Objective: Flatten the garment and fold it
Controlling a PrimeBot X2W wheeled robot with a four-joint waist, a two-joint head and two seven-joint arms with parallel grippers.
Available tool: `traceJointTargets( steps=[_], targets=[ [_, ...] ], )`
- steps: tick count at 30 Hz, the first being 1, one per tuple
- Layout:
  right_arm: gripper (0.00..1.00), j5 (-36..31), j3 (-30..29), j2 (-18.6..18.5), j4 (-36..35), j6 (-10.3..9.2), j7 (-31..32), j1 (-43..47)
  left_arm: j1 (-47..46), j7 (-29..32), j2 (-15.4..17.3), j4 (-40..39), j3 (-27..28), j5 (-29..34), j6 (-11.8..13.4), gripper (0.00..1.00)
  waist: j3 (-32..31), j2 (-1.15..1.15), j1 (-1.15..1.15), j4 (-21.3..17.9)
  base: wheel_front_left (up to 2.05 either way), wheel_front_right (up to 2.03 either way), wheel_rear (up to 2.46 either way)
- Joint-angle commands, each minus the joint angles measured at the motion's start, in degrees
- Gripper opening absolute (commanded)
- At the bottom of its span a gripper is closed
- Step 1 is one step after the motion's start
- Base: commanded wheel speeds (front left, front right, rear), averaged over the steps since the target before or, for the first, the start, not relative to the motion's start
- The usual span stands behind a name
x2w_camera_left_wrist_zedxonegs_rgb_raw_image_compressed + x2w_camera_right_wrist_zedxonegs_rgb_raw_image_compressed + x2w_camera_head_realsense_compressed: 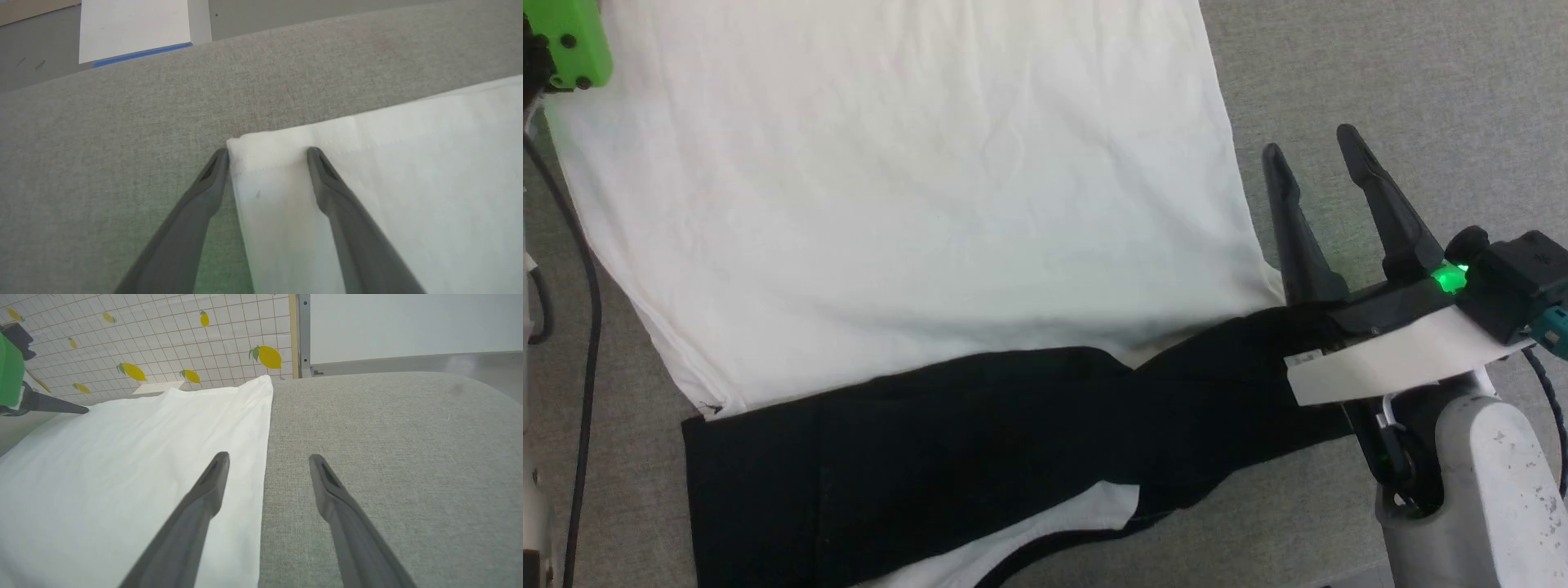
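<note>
Pale right forearm [1478, 490], head view, lower right. Its right gripper [1309, 140] has fingers apart, clamping nothing, over the grey upholstered surface [1421, 73] just beside the T-shirt [915, 188]. The shirt's white body is spread flat; its black sleeve band crosses the near edge. Black cable [588, 327] at far left.

Left wrist view: left gripper [267, 150] spread wide, straddling the shirt's hemmed corner; white sheet with blue edge [135, 32] beyond.

Right wrist view: shirt's side edge runs between the parted fingers; lemon-print tiled panel [163, 343] behind.
</note>
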Motion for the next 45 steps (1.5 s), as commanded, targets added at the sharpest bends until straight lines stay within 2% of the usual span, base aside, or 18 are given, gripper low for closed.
traceJointTargets(
  steps=[1, 2, 3, 8, 12, 14, 17, 21, 27, 31, 36, 37, 38, 39, 40, 42, 45],
  targets=[
    [1.0, -0.25, 0.27, 0.13, 0.06, -0.08, 0.1, -1.22, 1.13, 1.62, 0.57, 0.74, -0.39, 0.46, 0.28, 1.0, 0.02, 0.61, -0.01, 0.05, 0.0, 0.0, 0.0],
    [1.0, -0.39, 0.44, 0.13, 0.06, -0.08, 0.42, -1.56, 1.36, 2.17, 0.72, 0.25, -0.47, 0.25, 0.15, 0.23, 0.06, 0.61, -0.01, 0.1, 0.0, 0.0, 0.0],
    [1.0, -0.83, 0.69, 0.13, 0.04, -0.08, 0.81, -2.07, 1.56, 2.56, 0.69, -0.09, -0.39, -0.09, 0.11, 0.0, 0.12, 0.61, -0.01, 0.12, 0.0, 0.0, 0.0],
    [1.0, -4.13, 1.68, -0.04, 0.34, -0.08, 3.56, -9.72, 2.05, 2.6, 0.75, -2.22, -0.84, -0.74, -0.62, 0.0, 0.54, 0.61, -0.01, 0.65, 0.0, 0.0, 0.0],
    [1.0, -4.97, 0.84, -0.48, 4.37, -0.08, 6.25, -20.56, 1.23, 1.1, 0.04, -2.86, -1.19, -1.01, -0.85, 0.0, 0.95, 0.61, -0.01, 1.87, 0.0, 0.0, 0.0],
    [1.0, -4.91, 0.31, -0.46, 8.47, -0.08, 8.3, -26.63, 0.46, 0.41, -0.41, -3.03, -1.5, -1.14, -1.11, 0.0, 1.4, 0.61, -0.01, 2.74, 0.0, 0.0, 0.0],
    [1.0, -3.18, -0.76, -0.19, 17.51, -0.08, 14.58, -35.38, -0.94, -0.99, -1.17, -3.27, -2.29, -1.16, -1.81, 0.0, 2.27, 0.61, -0.01, 4.45, 0.0, 0.0, 0.0],
    [1.0, -6.29, -2.51, -0.25, 29.28, -0.08, 24.35, -44.62, -2.69, -3.09, -3.12, -3.39, -3.1, -1.88, -2.52, 0.0, 3.52, 0.61, -0.01, 7.04, 0.0, 0.0, 0.0],
    [1.0, -13.26, -6.12, -1.33, 40.63, -0.08, 33.67, -53.35, -4.46, -7.0, -5.92, -2.78, -4.52, -2.99, -4.29, 0.0, 5.12, 0.61, -0.01, 10.62, 0.0, 0.0, 0.0],
    [1.0, -16.1, -7.38, -2.02, 44.4, -0.08, 37.52, -56.84, -5.64, -9.04, -7.24, -1.96, -5.79, -3.01, -5.28, 0.0, 6.01, 0.61, -0.01, 12.58, 0.0, 0.0, 0.0],
    [1.0, -16.5, -10.94, -1.41, 47.61, -0.08, 44.1, -58.85, -6.51, -10.69, -8.03, -0.53, -6.58, -3.27, -6.0, 0.0, 6.33, 0.61, -0.01, 13.54, 0.0, 0.0, 0.0],
    [0.58, -16.91, -11.45, -1.31, 48.08, -0.08, 45.79, -58.98, -6.63, -11.03, -8.12, -0.18, -6.72, -3.29, -6.09, 0.0, 6.34, 0.61, -0.01, 13.64, 0.0, 0.0, 0.0],
    [0.38, -17.39, -11.6, -1.26, 48.24, -0.08, 46.9, -59.06, -6.73, -11.32, -8.15, 0.11, -6.79, -3.29, -6.15, 0.0, 6.34, 0.61, -0.01, 13.67, 0.0, 0.0, 0.0],
    [0.07, -17.86, -11.59, -1.22, 48.23, -0.08, 47.89, -59.13, -6.85, -11.69, -8.13, 0.46, -6.88, -3.26, -6.23, 0.0, 6.34, 0.61, -0.01, 13.67, 0.0, 0.0, 0.0],
    [0.0, -18.06, -11.59, -1.2, 48.1, -0.08, 48.37, -59.2, -6.96, -12.16, -8.04, 0.69, -6.99, -3.12, -6.32, 0.0, 6.33, 0.61, -0.01, 13.66, 0.0, 0.0, 0.0],
    [0.0, -18.34, -11.54, -1.21, 47.43, -0.08, 48.57, -59.32, -7.35, -13.74, -7.84, 1.15, -7.17, -2.81, -6.61, 0.0, 6.25, 0.61, -0.01, 13.54, 0.0, 0.0, 0.0],
    [0.0, -18.71, -11.34, -1.67, 45.34, -0.08, 45.4, -59.88, -8.65, -18.58, -6.96, 1.49, -7.31, -1.17, -6.85, 0.0, 6.23, 0.61, -0.01, 13.18, 0.0, 0.0, 0.0]
  ],
)
